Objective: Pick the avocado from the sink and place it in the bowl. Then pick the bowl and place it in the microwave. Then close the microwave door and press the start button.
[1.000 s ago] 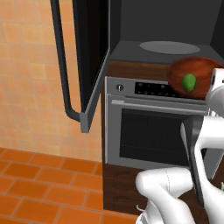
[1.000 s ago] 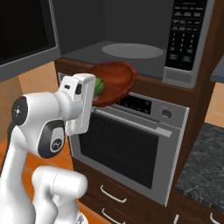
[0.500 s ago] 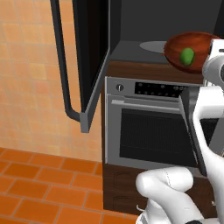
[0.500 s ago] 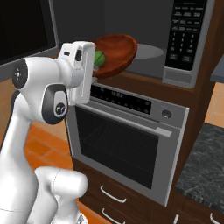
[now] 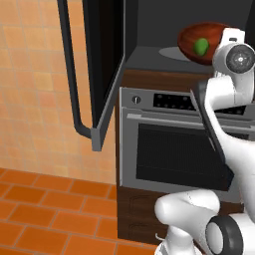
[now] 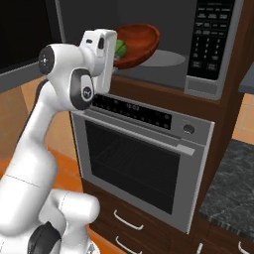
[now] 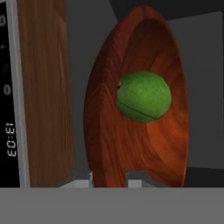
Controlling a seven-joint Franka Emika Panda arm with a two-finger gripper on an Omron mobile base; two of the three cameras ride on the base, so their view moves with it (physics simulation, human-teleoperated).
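Reaching up from the lower right of the left base view, the white arm holds the bowl [image 5: 201,41] at the upper right of the frame, level with the open microwave [image 5: 164,30] cavity. The gripper [image 7: 109,177] clamps the bowl's near rim at the bottom of the hand view. The avocado [image 7: 144,96] lies inside the bowl, centre frame. The left base view adds the microwave door [image 5: 107,64], swung open at upper left, and the oven [image 5: 172,149] below. The right base view shows the black keypad [image 6: 211,42] at upper right, the glass turntable [image 6: 161,58] beside the bowl, and drawers [image 6: 129,221] underneath.
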